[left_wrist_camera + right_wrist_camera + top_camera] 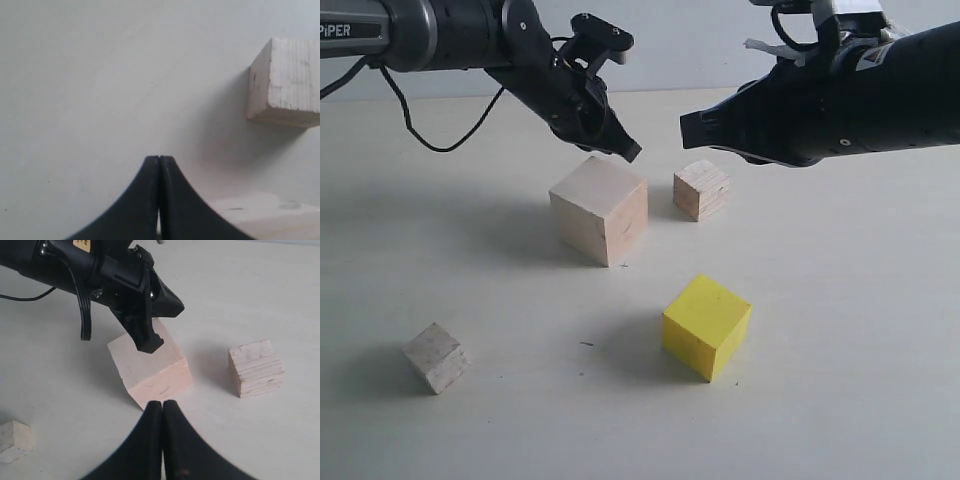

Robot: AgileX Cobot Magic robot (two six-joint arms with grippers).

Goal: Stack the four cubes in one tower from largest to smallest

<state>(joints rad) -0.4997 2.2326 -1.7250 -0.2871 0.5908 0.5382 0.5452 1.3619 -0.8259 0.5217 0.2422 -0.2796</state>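
Above big pale cube [599,210]: L hand [632,152] closed; grainy cube [701,190] near.

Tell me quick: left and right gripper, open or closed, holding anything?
Left gripper: closed, holding nothing.
Right gripper: closed, holding nothing.

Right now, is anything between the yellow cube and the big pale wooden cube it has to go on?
Nothing lies on the table between the yellow cube and the large pale wood cube, but the shut left hand hangs close over that cube's top.
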